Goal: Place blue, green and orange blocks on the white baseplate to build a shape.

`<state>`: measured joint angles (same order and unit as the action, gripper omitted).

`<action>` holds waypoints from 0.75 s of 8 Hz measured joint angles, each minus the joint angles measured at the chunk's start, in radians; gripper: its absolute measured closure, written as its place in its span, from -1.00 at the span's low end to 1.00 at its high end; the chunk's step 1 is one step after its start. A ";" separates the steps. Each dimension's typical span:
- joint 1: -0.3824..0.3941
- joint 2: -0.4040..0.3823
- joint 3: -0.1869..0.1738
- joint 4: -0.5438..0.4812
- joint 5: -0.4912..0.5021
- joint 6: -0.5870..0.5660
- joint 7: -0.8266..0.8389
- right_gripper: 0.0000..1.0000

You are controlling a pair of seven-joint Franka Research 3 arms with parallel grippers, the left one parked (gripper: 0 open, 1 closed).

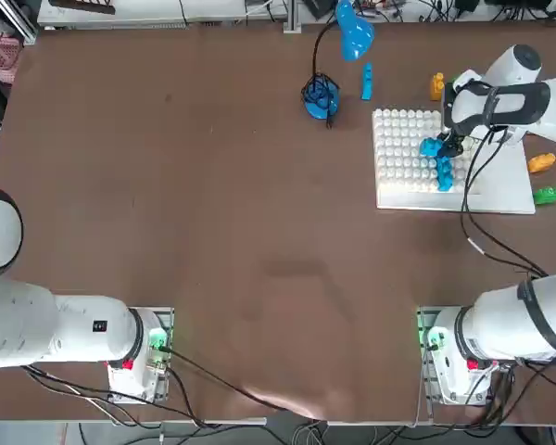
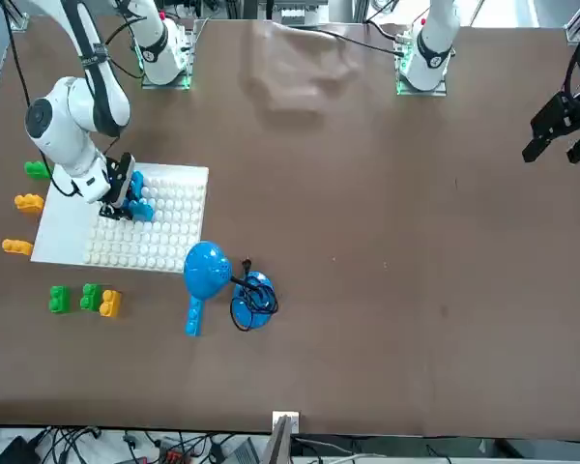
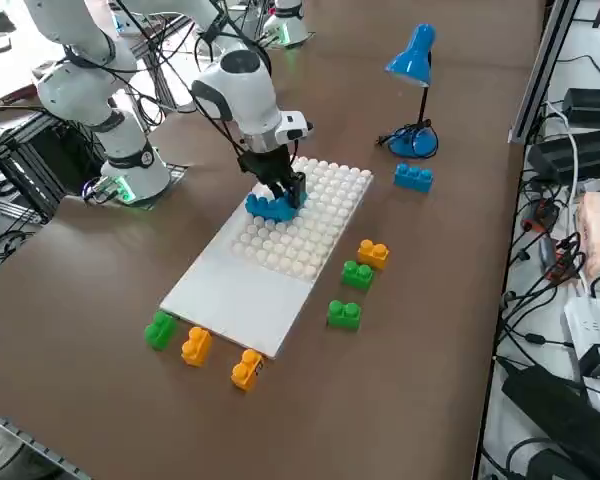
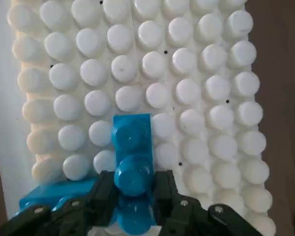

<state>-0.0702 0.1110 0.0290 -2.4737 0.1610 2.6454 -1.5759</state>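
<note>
The step in hand is judged to be the seating of a blue brick (image 4: 132,162) on the studded grid of the white baseplate (image 1: 500,190). In the wrist view the brick is seen clamped between the two fingers (image 4: 104,196) of the right gripper (image 1: 451,148), the jaws drawn narrow against its sides. For a sound fit, the brick is to be kept square to the stud rows and pressed straight down; any tilt is likely to leave one end raised, and release is best delayed until the brick sits flush. A second blue brick (image 4: 56,192) lies beside and across the held one on the grid; whether the two are already joined cannot be told, so side loading on it is best avoided. From left to right in the overhead view, a blue desk lamp (image 1: 338,60) and a spare blue brick (image 1: 367,82) stand off the board, then the grid with its blue cluster, then the smooth margin, with orange bricks (image 1: 541,163) and green bricks (image 1: 548,195) waiting on the table beyond it. The right arm is reached forward from its base, bent sharply at the elbow, with the wrist above the grid's inner edge and the gripper pointed straight down.
</note>
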 joint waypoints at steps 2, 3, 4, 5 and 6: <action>0.000 0.003 0.000 0.003 0.000 -0.003 0.000 0.24; -0.001 0.005 0.000 0.005 0.000 -0.007 0.000 0.24; -0.001 0.007 0.000 0.008 0.000 -0.012 0.000 0.24; -0.002 0.009 0.000 0.012 0.000 -0.018 0.000 0.24; -0.002 0.011 0.000 0.015 0.004 -0.025 -0.001 0.24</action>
<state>-0.0725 0.1218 0.0290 -2.4585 0.1654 2.6199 -1.5769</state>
